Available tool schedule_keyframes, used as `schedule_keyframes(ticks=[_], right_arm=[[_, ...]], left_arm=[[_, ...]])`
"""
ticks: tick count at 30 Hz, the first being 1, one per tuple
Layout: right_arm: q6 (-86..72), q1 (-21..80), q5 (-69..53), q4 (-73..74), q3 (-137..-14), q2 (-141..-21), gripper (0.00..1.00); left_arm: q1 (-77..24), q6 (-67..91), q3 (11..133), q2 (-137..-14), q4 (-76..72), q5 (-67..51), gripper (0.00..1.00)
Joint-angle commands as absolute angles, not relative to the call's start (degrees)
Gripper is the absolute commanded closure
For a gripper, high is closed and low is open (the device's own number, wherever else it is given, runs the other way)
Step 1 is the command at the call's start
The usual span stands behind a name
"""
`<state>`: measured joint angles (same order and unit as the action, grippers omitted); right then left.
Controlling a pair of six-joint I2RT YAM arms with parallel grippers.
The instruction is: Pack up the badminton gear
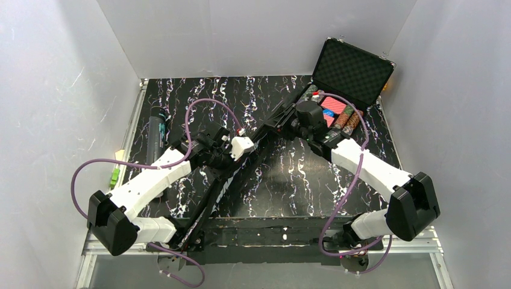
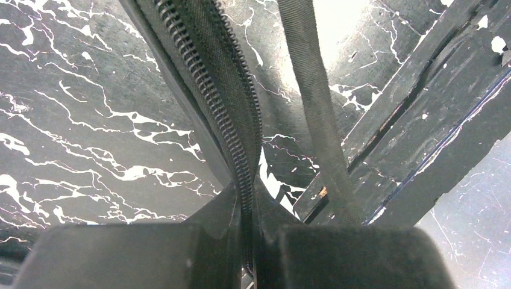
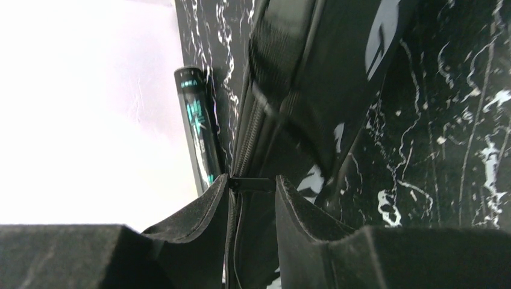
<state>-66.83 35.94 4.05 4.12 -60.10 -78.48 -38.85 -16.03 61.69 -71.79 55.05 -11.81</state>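
Observation:
The long black racket bag [image 1: 224,188] lies diagonally across the marbled table, from the near left to the back middle. My left gripper [image 1: 231,152] is shut on the bag's zipper edge [image 2: 217,90], whose coil runs down between the jaws [image 2: 248,197]. My right gripper [image 1: 288,120] is at the bag's far end, its jaws [image 3: 253,183] closed on the small black zipper pull [image 3: 256,183] that bridges the fingertips. A dark tube with teal markings [image 1: 156,135] lies along the table's left edge, and it also shows beside the bag in the right wrist view [image 3: 199,132].
An open black hard case [image 1: 352,69] stands at the back right, with coloured chips [image 1: 337,114] in its lower half just behind the right arm. A webbing strap [image 2: 313,102] of the bag crosses the left wrist view. Something small and green [image 1: 114,176] sits off the table's left edge. White walls enclose the table.

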Motion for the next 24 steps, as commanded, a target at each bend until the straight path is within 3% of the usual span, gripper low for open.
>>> schedule_keyframes(ticks=[1,21,24], right_arm=[[-67.2,39.6,0.9,4.3,-60.8,-79.1,0.99],[-68.4,53.5,-7.7,6.9,-63.2,-83.6,0.98],[-68.1,53.5,-7.1,7.3,-62.7,-83.2,0.98]], left_arm=[[-39.0,-16.8,65.2,-70.8,52.7,-11.9,1.00],[-38.3,-11.5,70.6,-76.0,50.1,-15.3,1.00],[-37.5,-10.7,72.5,-76.7,51.3,-18.1,0.93]])
